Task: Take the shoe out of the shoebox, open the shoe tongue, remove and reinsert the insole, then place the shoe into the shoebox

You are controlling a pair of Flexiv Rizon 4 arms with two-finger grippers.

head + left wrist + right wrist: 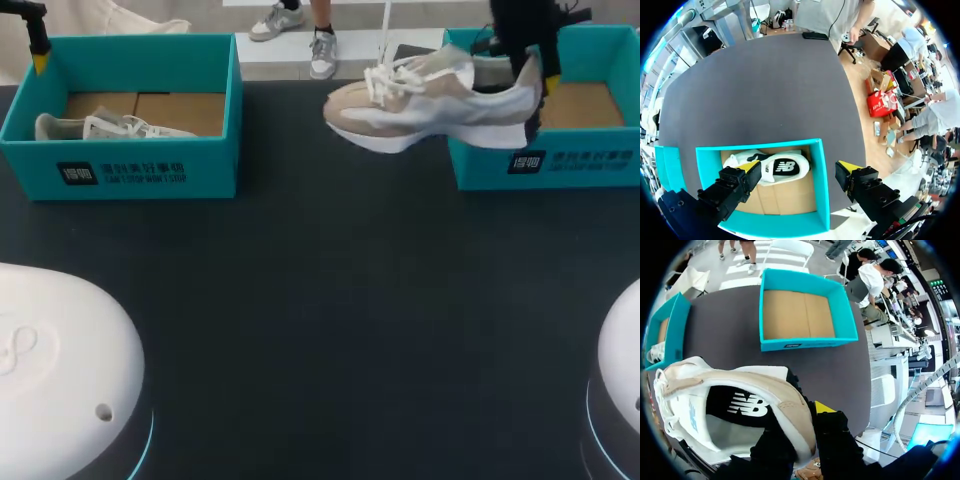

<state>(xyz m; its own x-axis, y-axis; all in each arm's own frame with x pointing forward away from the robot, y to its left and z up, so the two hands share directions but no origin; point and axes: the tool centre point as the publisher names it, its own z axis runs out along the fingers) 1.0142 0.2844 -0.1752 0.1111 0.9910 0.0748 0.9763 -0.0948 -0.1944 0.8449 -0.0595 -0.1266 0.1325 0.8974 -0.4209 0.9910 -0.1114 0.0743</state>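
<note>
A beige and white shoe (pixel 430 100) hangs in the air, toe to the left, just left of the right teal shoebox (pixel 545 165). My right gripper (pixel 535 72) is shut on its heel. In the right wrist view the gripper (pixel 801 416) pinches the heel collar of the shoe (pixel 715 390), one finger inside, and the right box (pixel 799 315) ahead shows only its bare cardboard floor. My left gripper (pixel 799 169) stands open above the left teal shoebox (pixel 822 175), holding nothing. A second white shoe (pixel 775 167) lies inside that box.
The left shoebox (pixel 130 170) with its shoe (pixel 110 127) sits at the table's far left, my left gripper (pixel 38 55) above its back corner. Dark tabletop (pixel 320 300) stretches between the boxes. Two white robot bases (pixel 60 380) fill the near corners.
</note>
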